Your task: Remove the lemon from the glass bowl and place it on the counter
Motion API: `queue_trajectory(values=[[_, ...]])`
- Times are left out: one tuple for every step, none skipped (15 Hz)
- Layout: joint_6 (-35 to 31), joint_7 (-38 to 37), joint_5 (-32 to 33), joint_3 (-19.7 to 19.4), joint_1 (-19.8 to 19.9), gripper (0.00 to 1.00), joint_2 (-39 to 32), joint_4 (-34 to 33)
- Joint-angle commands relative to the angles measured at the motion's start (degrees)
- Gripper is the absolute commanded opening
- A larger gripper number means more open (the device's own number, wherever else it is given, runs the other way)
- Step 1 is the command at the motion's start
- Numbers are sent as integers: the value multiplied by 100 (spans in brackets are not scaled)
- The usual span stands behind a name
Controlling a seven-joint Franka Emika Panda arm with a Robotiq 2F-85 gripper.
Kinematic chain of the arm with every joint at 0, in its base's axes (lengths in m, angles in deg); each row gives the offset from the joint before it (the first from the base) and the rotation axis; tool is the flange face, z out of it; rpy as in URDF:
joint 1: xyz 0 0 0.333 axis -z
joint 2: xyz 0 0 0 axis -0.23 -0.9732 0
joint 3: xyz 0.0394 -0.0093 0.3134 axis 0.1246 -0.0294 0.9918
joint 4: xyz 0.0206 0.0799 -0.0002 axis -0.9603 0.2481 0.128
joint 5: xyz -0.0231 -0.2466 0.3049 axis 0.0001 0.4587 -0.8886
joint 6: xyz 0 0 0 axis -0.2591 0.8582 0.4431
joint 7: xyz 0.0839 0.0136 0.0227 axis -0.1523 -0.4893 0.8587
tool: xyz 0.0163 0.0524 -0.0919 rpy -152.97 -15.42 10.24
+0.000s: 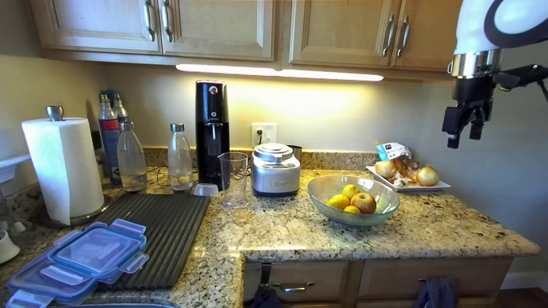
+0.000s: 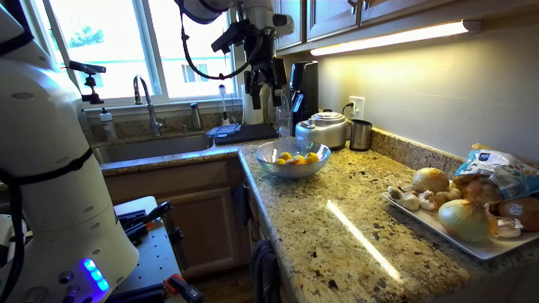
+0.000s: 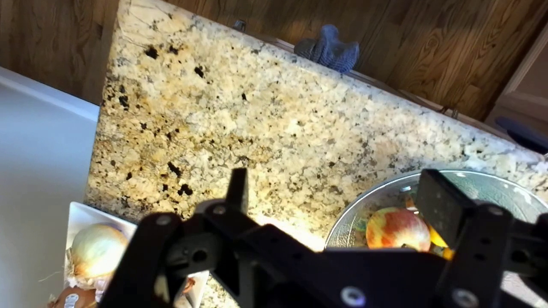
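The jaws of the gripper (image 1: pixel 464 137) are spread, and in the wrist view the granite counter (image 3: pixel 278 124) is seen between the fingers (image 3: pixel 238 190). Well below, three lemons (image 2: pixel 312 157) are gathered with a red-and-yellow apple (image 1: pixel 364 203) inside the glass bowl (image 1: pixel 364 220), set on the granite counter; which one is meant cannot be told. In an exterior view, the leftmost lemon (image 1: pixel 338 201) is laid on its side, its long axis set across the view and sloped slightly down to the left. The uppermost lemon (image 1: pixel 350 191) is shown rounder, its axis unclear; the lowest lemon (image 1: pixel 352 209) is partly hidden. All are coloured plain yellow, with smooth-looking skins, and the tips are too small to be made out.
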Motion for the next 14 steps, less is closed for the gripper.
queue_trajectory(values=[[-815,-676,214,93,48,100,-395,119],[-929,-785,295,107,53,100,-492,98],[-883,-890,400,123,66,100,-550,30],[-731,-583,191,28,-25,100,-519,4],[-768,-667,244,38,-25,100,-590,-6],[-771,-709,266,42,-25,100,-623,-17],[-771,-720,269,43,-25,100,-629,-26],[-771,-722,269,43,-24,100,-629,-36],[-771,-723,269,43,-24,100,-629,-44],[-771,-724,269,43,-23,100,-629,-47],[-771,-725,269,43,-23,100,-629,-47],[-1024,-577,238,18,-54,100,-713,-9],[-1302,-658,336,37,-33,100,-809,13],[-1455,-706,296,43,-36,100,-1008,-83]])
